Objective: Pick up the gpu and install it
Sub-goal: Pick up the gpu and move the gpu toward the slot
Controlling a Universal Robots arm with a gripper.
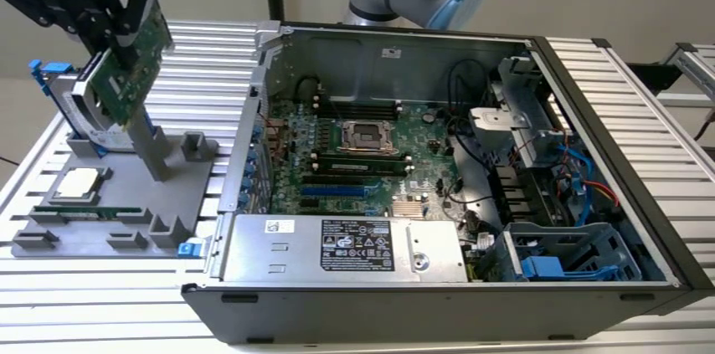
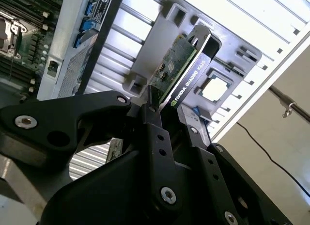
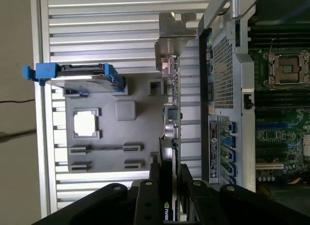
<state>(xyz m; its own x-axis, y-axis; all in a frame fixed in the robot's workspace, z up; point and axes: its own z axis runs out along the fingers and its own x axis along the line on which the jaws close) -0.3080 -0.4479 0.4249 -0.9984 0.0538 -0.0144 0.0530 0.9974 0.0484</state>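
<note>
My gripper [image 1: 112,19] is shut on the gpu [image 1: 129,78], a green card with a black cooler. It hangs tilted at the exterior view's upper left, over the grey parts holder [image 1: 112,233]. The gpu's silver bracket [image 1: 151,149] is at the card's far end, away from the gripper. In the second wrist view the black fingers [image 2: 154,119] clamp the gpu [image 2: 181,70] across its faces. In the first wrist view the gpu [image 3: 172,118] shows edge-on, between the holder [image 3: 145,133] and the side of the open computer case [image 3: 227,89], with the gripper [image 3: 170,172] on its near end.
The open computer case [image 1: 625,203] lies to the exterior view's right, with the motherboard [image 1: 357,153], a blue slot [image 1: 335,191] and the power supply [image 1: 335,245] inside. The holder carries a blue-framed hard drive [image 1: 73,103], a processor [image 1: 80,184] and a memory stick [image 1: 84,212].
</note>
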